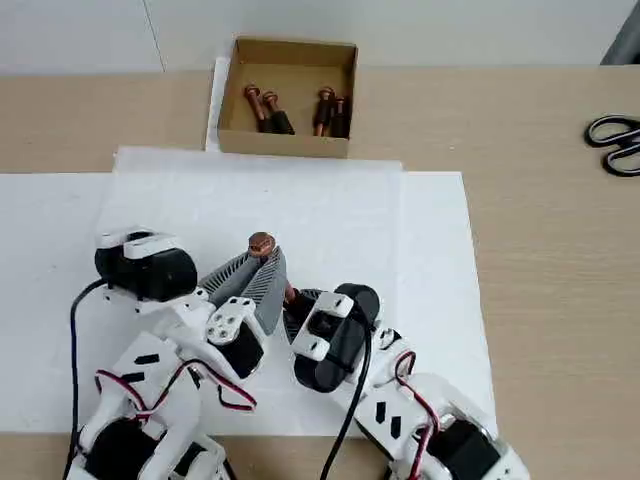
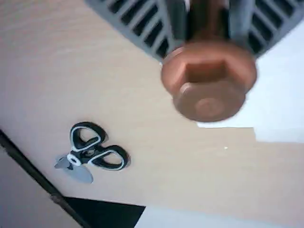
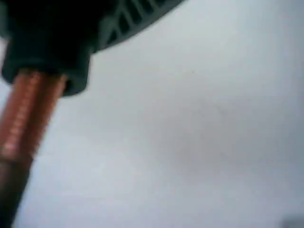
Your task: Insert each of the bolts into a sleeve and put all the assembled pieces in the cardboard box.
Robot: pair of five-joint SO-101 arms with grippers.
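Left jaws clamped on the bolt (image 2: 209,80) shank, just under its head; left gripper (image 1: 262,258) holds it above the white paper (image 1: 420,230). Right jaws look closed on the black sleeve (image 3: 45,47), threaded end entering it. Risks: axes off-line and the thread binds; sleeve runs up into my left fingers (image 1: 228,275) before seating; letting go half-seated drops the bolt to roll on the paper. Right gripper (image 1: 293,305) sits tight against the left, little room to re-angle. Cardboard box (image 1: 288,142) is well ahead past the paper's far edge, four assembled pieces (image 1: 270,108) inside, gap mid-box, walls to clear. Scissors (image 1: 615,143) far right, off the path.
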